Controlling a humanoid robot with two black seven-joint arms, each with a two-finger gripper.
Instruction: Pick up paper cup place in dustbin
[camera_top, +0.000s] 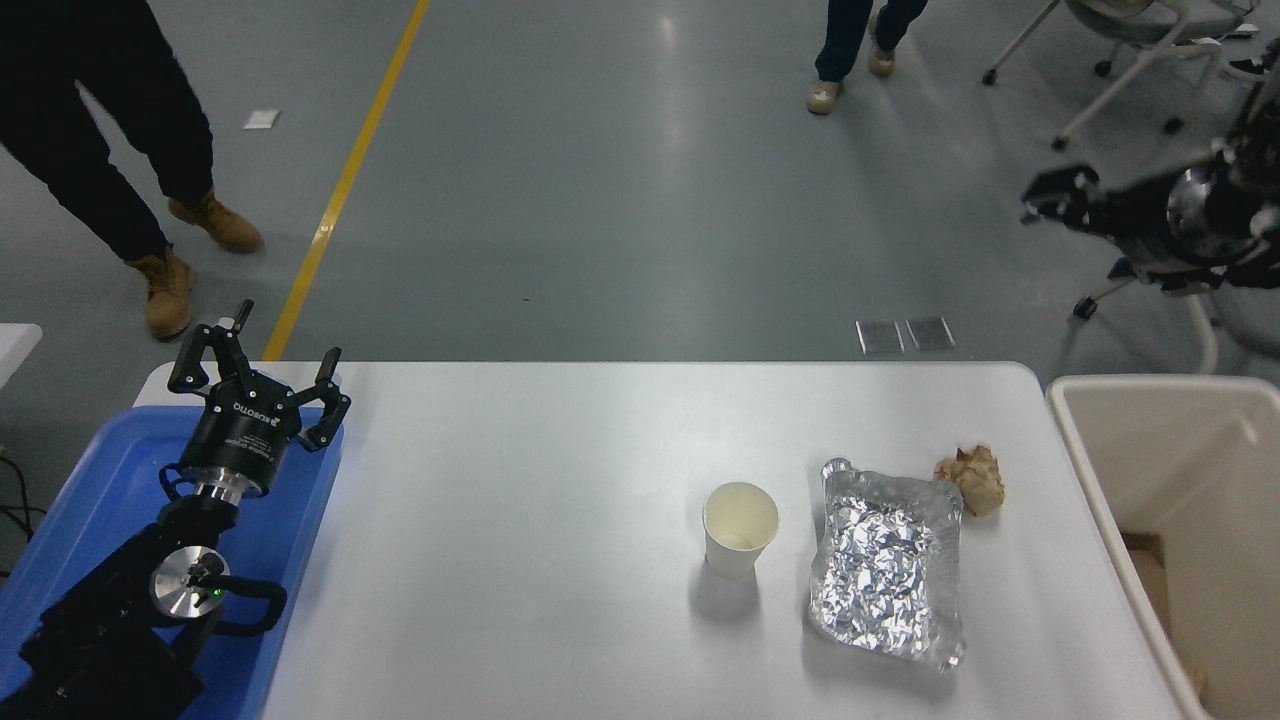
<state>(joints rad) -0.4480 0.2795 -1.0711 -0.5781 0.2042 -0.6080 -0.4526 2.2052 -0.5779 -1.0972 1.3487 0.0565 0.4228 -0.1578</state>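
The white paper cup (740, 527) stands upright on the white table (520, 560), right of the middle. The cream-beige dustbin (1090, 470) stands off the table's right edge. My right gripper (1058, 197) is blurred, high at the upper right, above the dustbin's far end and well away from the cup. My left gripper (256, 368) is open and empty, parked over the blue tray (110, 470) at the lower left.
A crinkled silver foil tray (888, 565) lies just right of the cup. A crumpled brown paper ball (974, 478) lies at the foil tray's far right corner. People walk on the floor at the top left (120, 150) and top middle (850, 50). Office chairs stand at the top right.
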